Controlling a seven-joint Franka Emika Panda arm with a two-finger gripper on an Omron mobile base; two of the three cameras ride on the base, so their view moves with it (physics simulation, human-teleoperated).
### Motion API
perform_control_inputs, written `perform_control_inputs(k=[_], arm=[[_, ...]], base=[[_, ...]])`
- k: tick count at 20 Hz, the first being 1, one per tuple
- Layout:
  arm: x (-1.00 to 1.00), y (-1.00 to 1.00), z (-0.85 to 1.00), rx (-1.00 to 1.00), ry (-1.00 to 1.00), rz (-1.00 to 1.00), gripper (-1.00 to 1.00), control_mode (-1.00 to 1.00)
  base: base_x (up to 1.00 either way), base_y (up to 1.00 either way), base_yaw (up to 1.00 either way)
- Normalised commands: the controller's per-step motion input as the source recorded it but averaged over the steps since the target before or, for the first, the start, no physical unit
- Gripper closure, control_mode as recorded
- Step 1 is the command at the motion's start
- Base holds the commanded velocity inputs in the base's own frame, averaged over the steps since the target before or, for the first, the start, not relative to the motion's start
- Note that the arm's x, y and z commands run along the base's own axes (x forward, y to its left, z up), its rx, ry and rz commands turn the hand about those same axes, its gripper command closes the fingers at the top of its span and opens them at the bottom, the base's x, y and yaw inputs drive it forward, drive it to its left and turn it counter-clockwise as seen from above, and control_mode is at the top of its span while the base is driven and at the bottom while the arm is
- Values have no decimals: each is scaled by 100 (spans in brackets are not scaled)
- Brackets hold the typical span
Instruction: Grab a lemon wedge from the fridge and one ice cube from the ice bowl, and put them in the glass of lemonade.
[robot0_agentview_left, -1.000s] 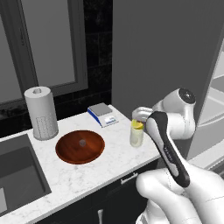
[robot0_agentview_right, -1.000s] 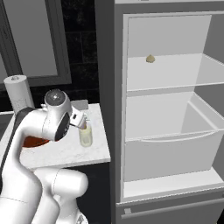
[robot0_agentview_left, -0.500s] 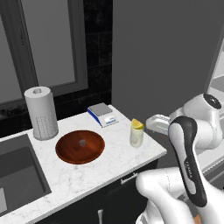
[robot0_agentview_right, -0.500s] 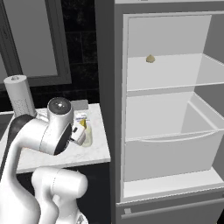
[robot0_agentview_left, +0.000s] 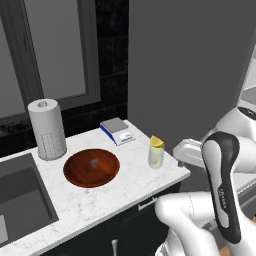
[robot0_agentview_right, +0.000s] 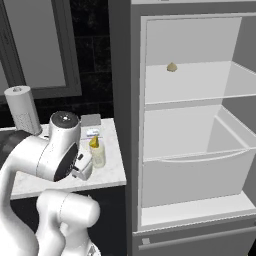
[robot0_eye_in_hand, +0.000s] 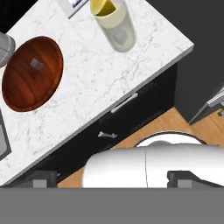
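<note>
Jaws spread wide and empty, the gripper (robot0_eye_in_hand: 112, 179) looks down on the ice cube (robot0_eye_in_hand: 37, 64) at ten o'clock; its smallness and translucence invite a missed pinch.

The arm's hand (robot0_agentview_left: 192, 151) swings away from the glass of lemonade (robot0_agentview_left: 156, 152), now off the worktop's (robot0_agentview_left: 125, 185) right edge.

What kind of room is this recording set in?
A simulated home kitchen, most likely: an open fridge with pale shelves, a marble counter with a dark sink set in it, and a paper-towel roll by the window.
</note>
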Motion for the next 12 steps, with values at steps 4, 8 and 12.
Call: perform_control_inputs(k=[4, 8, 12], arm=[[-2, 37, -2, 0, 0, 0, -100, -100], [0, 63, 18, 0, -3, 0, -100, -100], [2, 49, 21, 0, -14, 0, -100, -100]], base=[[0, 0, 0], [0, 0, 0], [0, 0, 0]])
